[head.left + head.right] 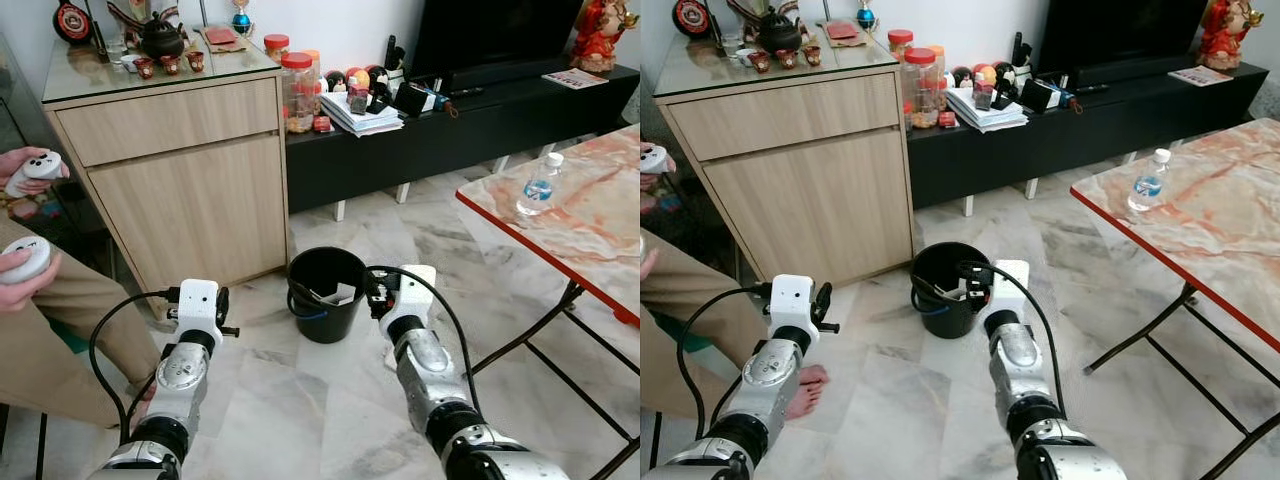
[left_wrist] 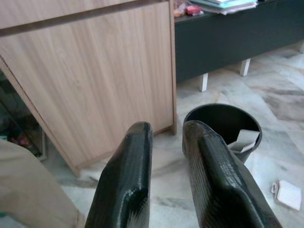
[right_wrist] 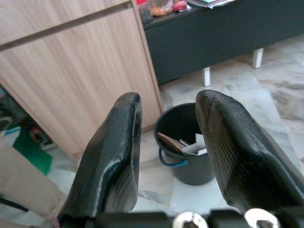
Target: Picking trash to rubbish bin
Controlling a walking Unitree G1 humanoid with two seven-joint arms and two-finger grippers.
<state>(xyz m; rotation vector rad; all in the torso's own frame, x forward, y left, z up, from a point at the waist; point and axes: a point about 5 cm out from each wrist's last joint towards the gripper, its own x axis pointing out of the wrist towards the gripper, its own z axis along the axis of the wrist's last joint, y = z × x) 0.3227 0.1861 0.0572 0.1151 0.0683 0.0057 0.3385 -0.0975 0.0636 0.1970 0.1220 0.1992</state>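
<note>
A black rubbish bin stands on the marble floor before me, with paper and cardboard scraps inside. My right gripper is open and empty, held just right of the bin's rim and aimed over it. My left gripper hovers left of the bin, a narrow gap between its fingers and nothing in them. A small white scrap lies on the floor beside the bin. A plastic water bottle stands on the marble-pattern table at right.
A wooden cabinet stands behind the bin, and a black TV bench with jars and papers lies to its right. The table's red edge and folding legs are close on my right. A seated person holding white controllers is at left, foot near my left arm.
</note>
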